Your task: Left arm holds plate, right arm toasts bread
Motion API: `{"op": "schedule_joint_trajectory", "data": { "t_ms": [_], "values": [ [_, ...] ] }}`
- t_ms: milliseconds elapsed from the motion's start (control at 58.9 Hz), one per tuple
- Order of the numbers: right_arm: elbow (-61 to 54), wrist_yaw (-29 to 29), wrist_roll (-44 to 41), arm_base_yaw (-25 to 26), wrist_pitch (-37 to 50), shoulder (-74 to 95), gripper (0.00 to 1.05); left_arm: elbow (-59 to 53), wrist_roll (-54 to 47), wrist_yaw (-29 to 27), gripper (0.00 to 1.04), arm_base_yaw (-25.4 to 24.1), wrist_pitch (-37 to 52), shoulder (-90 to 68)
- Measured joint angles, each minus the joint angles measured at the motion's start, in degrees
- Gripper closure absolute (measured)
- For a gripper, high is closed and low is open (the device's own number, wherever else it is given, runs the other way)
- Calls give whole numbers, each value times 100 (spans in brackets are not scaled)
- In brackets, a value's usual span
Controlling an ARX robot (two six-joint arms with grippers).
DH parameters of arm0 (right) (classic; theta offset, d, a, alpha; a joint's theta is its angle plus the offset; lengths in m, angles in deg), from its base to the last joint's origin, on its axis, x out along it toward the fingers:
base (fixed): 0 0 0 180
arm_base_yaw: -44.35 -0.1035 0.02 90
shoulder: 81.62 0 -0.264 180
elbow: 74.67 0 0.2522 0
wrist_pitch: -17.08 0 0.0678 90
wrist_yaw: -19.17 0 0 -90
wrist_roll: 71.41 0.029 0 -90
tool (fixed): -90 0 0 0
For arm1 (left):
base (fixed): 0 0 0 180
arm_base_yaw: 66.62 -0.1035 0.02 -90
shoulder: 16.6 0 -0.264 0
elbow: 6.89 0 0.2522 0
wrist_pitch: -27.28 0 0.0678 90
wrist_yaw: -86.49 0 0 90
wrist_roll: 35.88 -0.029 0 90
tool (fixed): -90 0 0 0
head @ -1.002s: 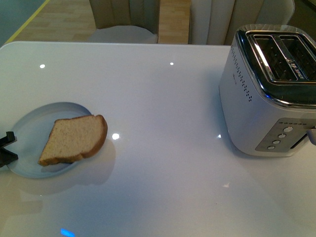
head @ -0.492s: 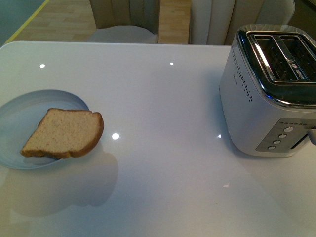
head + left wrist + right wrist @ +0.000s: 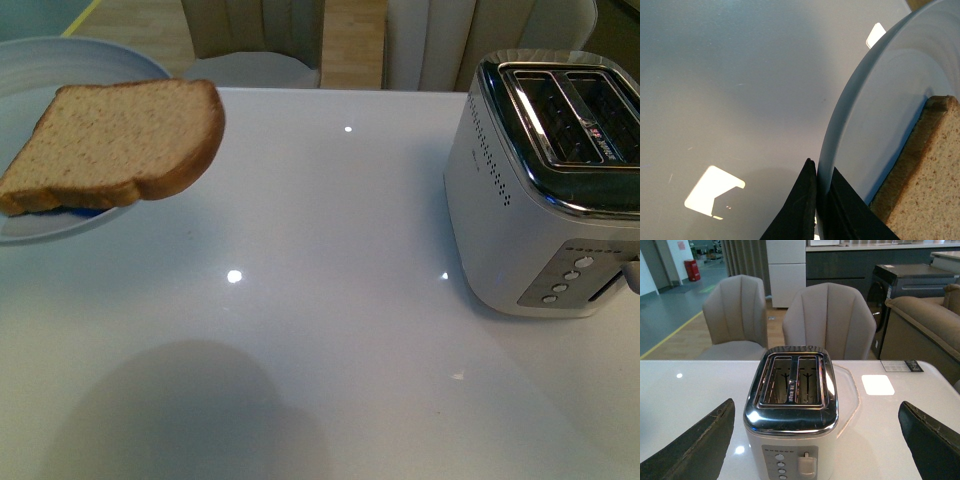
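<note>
left wrist view: we see the left gripper (image 3: pixel 820 176) pressed together on the plate (image 3: pixel 852 95), one black wedge finger on each side of the thin rim. the pale blue plastic is smooth, shallow and round, and its edge curves away from the grip. the bread (image 3: pixel 927 187) lies on the plate close to the fingers, tan and speckled with a brown crust.

in the front view the plate (image 3: pixel 70 58) hangs clear of the white table (image 3: pixel 330 300) at the far left, with a soft shadow below it. the bread (image 3: pixel 120 140) rests flat on it, and its rounded top juts past the rim toward the toaster (image 3: pixel 540 190). a broad stretch of bare, glossy tabletop lies between the bread and the toaster, which stands near the right edge.

in the right wrist view the right gripper (image 3: pixel 816 405) is spread wide and holds nothing, its dark worn fingers (image 3: pixel 697 442) standing either side of the toaster (image 3: pixel 790 432). the toaster has a white body, a polished chrome top and two open slots facing up. two padded chairs (image 3: pixel 827 320) stand beyond the table's far edge.
</note>
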Motion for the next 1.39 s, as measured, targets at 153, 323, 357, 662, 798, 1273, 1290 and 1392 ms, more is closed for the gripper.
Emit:
{"op": "schedule_joint_trajectory", "data": {
  "t_ms": [153,323,357,662,798,1273,1290,1392],
  "values": [
    [0,0,0,0,0,0,9,188,538,-492,102,966,-549,682],
    [0,0,0,0,0,0,9,483,1080,-931,102,1902,-809,1001],
    [0,0,0,0,0,0,9,529,1204,-1010,102,2072,-855,1027],
    [0,0,0,0,0,0,9,748,2024,-1606,102,3178,-1078,1047],
    [0,0,0,0,0,0,9,881,2258,-1722,102,3534,-1086,994],
    [1008,839,1961,-509,-2872,2098,9,940,2601,-1856,102,4094,-1095,841],
    [1025,844,2011,-540,-2802,2146,9,940,2605,-1873,102,4100,-1097,835],
    [1134,911,2229,-769,-2352,2479,9,940,2621,-1884,102,4151,-1119,828]
  ]
}}
